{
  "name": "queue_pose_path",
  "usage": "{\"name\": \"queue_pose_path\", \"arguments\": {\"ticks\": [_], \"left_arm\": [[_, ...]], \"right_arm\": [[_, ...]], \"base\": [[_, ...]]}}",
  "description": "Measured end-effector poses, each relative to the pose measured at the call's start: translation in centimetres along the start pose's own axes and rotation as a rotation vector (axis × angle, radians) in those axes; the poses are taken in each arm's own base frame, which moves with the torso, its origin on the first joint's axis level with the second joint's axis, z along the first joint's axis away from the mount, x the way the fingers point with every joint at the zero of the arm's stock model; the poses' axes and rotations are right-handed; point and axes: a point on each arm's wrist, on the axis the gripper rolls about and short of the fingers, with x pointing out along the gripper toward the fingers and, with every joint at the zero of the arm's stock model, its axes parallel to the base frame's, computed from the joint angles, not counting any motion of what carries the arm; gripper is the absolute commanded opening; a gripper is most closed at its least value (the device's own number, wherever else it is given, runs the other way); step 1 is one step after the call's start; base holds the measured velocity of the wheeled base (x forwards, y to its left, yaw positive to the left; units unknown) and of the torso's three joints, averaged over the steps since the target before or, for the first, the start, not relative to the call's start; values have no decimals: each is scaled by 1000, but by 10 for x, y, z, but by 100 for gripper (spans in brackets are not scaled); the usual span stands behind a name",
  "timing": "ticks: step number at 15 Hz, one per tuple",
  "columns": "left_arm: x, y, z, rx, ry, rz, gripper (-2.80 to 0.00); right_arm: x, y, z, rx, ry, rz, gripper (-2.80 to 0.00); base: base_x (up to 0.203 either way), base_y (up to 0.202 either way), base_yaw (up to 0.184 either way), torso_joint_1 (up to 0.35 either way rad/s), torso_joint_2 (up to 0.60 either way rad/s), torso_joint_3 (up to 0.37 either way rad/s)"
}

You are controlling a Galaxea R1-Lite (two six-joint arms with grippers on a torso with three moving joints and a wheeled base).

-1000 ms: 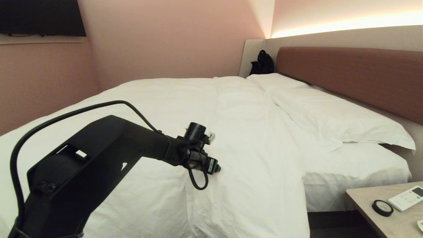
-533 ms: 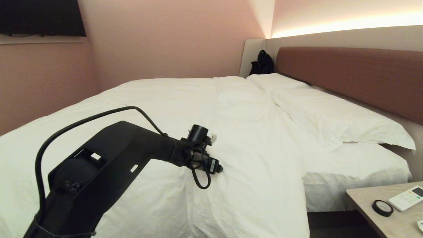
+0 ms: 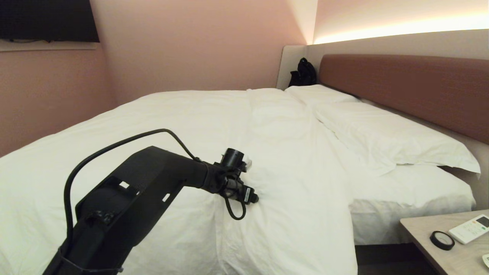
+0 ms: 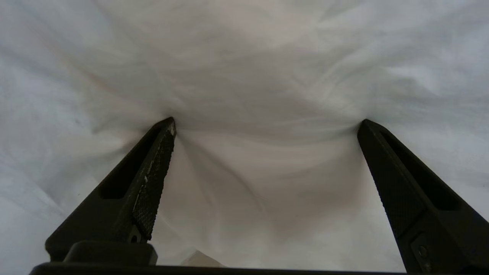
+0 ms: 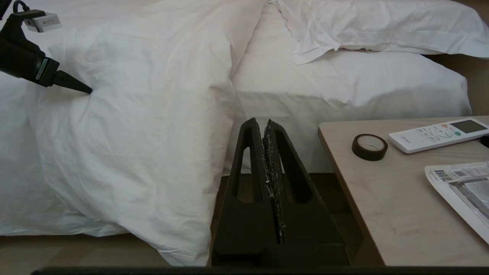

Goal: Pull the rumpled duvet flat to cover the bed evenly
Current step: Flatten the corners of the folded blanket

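Wide-spread jaws against duvet [image 4: 267, 76]

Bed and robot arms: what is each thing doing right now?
Puffy white duvet: spread over the bed, creased, one edge draped down the side.
Flat white pillows: lying by the brown headboard.
Left gripper: open, tips pressing into the duvet.
Right gripper: shut, holding nothing, low beside the wooden bedside table.
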Motion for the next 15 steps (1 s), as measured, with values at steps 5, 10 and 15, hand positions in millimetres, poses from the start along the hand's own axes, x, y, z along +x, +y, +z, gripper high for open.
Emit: {"name": "queue_pose_path", "arguments": {"ticks": [5, 10, 15], "left_arm": [[6, 0, -2, 0, 3, 2, 0], [9, 0, -2, 0, 1, 3, -280], [10, -1, -3, 2, 6, 0, -280]], "right_arm": [[0, 0, 0, 0, 0, 0, -280], [0, 0, 0, 1, 0, 0, -280], [0, 0, 0, 0, 0, 0, -280]], "base": [[0, 0, 0, 0, 0, 0], [0, 0, 0, 0, 0, 0], [0, 0, 0, 0, 0, 0]]}}
